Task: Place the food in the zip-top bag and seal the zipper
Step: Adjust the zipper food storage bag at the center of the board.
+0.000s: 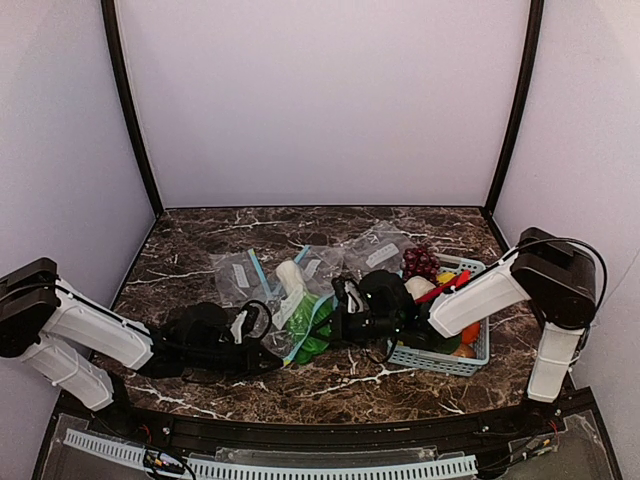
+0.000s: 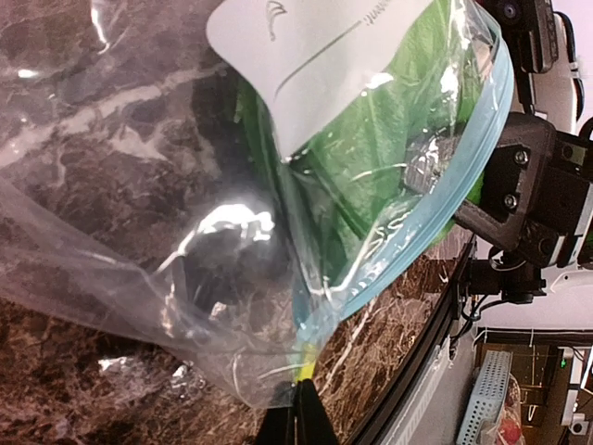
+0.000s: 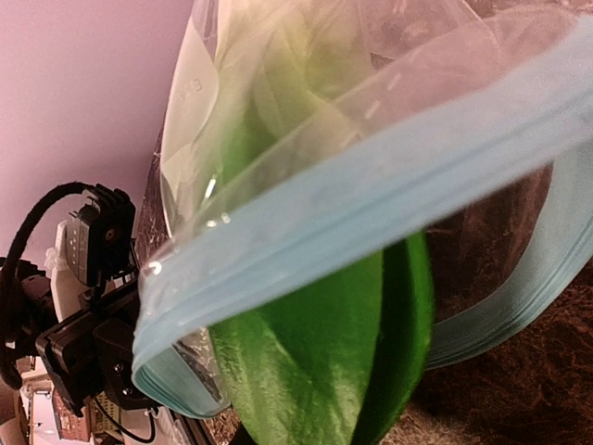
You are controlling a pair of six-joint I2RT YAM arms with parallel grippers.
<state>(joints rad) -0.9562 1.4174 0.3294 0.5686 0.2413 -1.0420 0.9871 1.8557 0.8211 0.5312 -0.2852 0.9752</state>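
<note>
Straight ahead of the right pincer [image 1: 338, 312], the leafy vegetable [image 3: 306, 371] points lengthwise through the open zipper [image 3: 389, 204] into the zip-top bag [image 2: 139, 278]; whether that pincer grips it is hidden. Left pincer [image 2: 298, 399], nearer the corner, clamps the bag film.

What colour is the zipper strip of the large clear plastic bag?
The zipper strip is light blue, clearest in the right wrist view.

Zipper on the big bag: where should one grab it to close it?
Probably at one end of the zipper, pinching across the strip from the open-mouth side. It is a thin flat band, and the leafy vegetable pokes out at its middle.
</note>
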